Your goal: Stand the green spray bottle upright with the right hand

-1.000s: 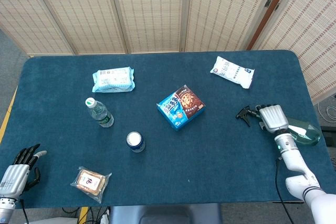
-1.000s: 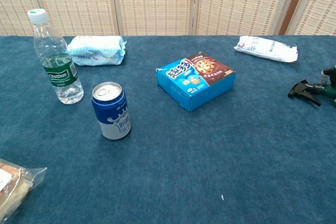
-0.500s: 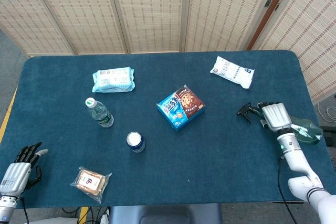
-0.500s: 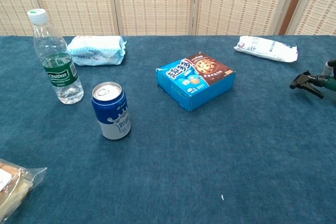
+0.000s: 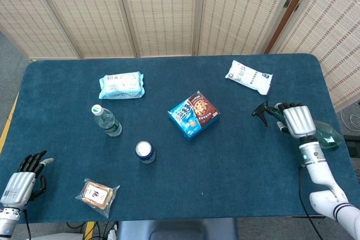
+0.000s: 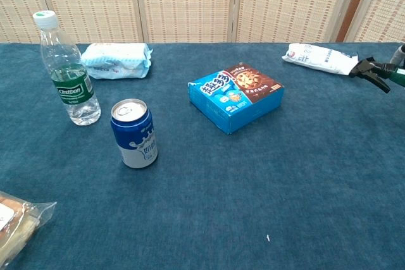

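The green spray bottle [image 5: 325, 137] lies across my right hand [image 5: 297, 121] near the table's right edge. That hand grips it around the neck. The black trigger head [image 5: 261, 111] points left and the clear green body sticks out to the right behind the hand. In the chest view only the black nozzle [image 6: 373, 70] and a sliver of the hand show at the right edge, lifted off the cloth. My left hand [image 5: 25, 178] hangs at the front left corner with fingers apart, holding nothing.
A blue cookie box [image 5: 193, 114] sits mid-table. A white packet [image 5: 248, 76] lies beyond the right hand. A blue can [image 5: 145, 152], a water bottle [image 5: 106, 120], a light blue wipes pack [image 5: 121, 85] and a wrapped snack [image 5: 97, 195] occupy the left half.
My right hand has risen with the spray bottle; the nozzle has climbed in the chest view and shifted toward the far side. The left hand has barely moved.
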Controlling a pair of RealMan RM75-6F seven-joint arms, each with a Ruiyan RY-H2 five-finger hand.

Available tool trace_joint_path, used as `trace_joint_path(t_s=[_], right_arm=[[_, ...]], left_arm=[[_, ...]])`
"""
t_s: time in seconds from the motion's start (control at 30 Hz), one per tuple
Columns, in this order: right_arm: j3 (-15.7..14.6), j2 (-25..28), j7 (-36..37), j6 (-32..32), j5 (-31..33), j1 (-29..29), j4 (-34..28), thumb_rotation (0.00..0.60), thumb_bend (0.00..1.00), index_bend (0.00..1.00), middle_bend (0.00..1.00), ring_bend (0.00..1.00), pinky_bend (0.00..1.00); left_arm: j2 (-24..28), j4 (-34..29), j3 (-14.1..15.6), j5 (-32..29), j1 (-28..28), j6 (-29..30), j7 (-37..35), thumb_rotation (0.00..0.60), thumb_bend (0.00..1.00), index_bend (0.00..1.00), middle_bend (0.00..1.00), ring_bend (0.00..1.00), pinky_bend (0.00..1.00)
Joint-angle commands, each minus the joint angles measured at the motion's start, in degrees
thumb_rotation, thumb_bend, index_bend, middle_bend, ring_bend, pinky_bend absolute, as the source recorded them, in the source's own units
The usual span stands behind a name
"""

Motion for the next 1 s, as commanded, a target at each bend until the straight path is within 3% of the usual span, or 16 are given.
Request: trace_joint_path(t_s=[0.03,0.57,1.0], right_arm=[[1.09,0.95,2.13,2.61,0.22,-0.76,-2.13,0.600,0.30,0.48,0.55,0.46,0.55],[2.88,4.01,6.53,10.81,-0.67,-2.89,-8.66,0.600,0.30,0.48,0.56,0.47,0.55],[4.21,1.45,15.02,17.02,-1.67,-3.94,-7.43,0.600,0.30,0.49,0.57,0.47,0.55]], left_arm=[[0.32,-0.70,-0.01,-0.11,0.01,-0.03,0.62,0.600,0.74,0.18,0.07,0.07,0.00],[1.72,-4.92,-0.05,-0.45,0.26,0.21,4.56,0.600,0.74,0.18,0.07,0.07,0.00],[3.26,-8.62,-0.05,-0.79,0.78,0.68,8.33,0.600,0.74,0.18,0.07,0.07,0.00]])
